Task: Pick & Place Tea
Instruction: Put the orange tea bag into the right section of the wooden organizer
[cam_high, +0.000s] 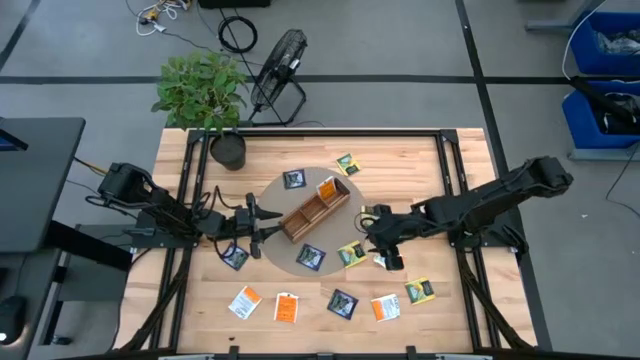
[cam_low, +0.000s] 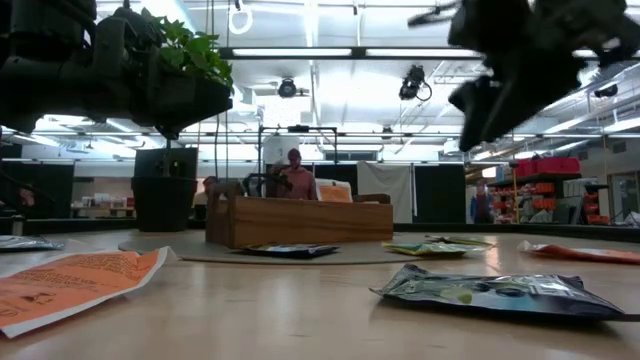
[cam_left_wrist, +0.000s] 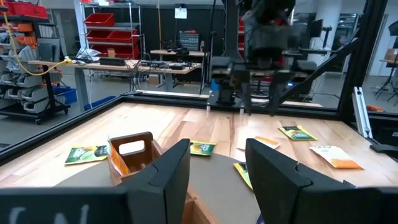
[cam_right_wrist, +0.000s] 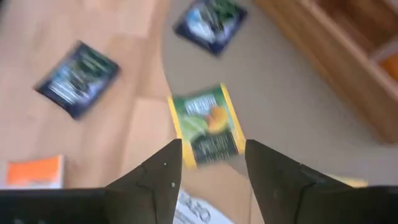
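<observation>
Below the right pincer (cam_right_wrist: 208, 163), whose fingers are spread and empty, a yellow-green tea packet (cam_right_wrist: 206, 124) lies flat straddling the grey mat's edge (cam_right_wrist: 292, 106), right of counter centre. Judgement: descend straight, centre the packet between the fingers, then pinch. Farther off, the left pincer (cam_left_wrist: 214, 165) waits spread beside the wooden tray (cam_high: 314, 210).

We see even, bright overhead light on the table (cam_high: 200, 300), with soft shadows. In the low view, ceiling lamps (cam_low: 288, 88) at twelve o'clock glare, silhouetting the arms. The right wrist view is motion-blurred.
</observation>
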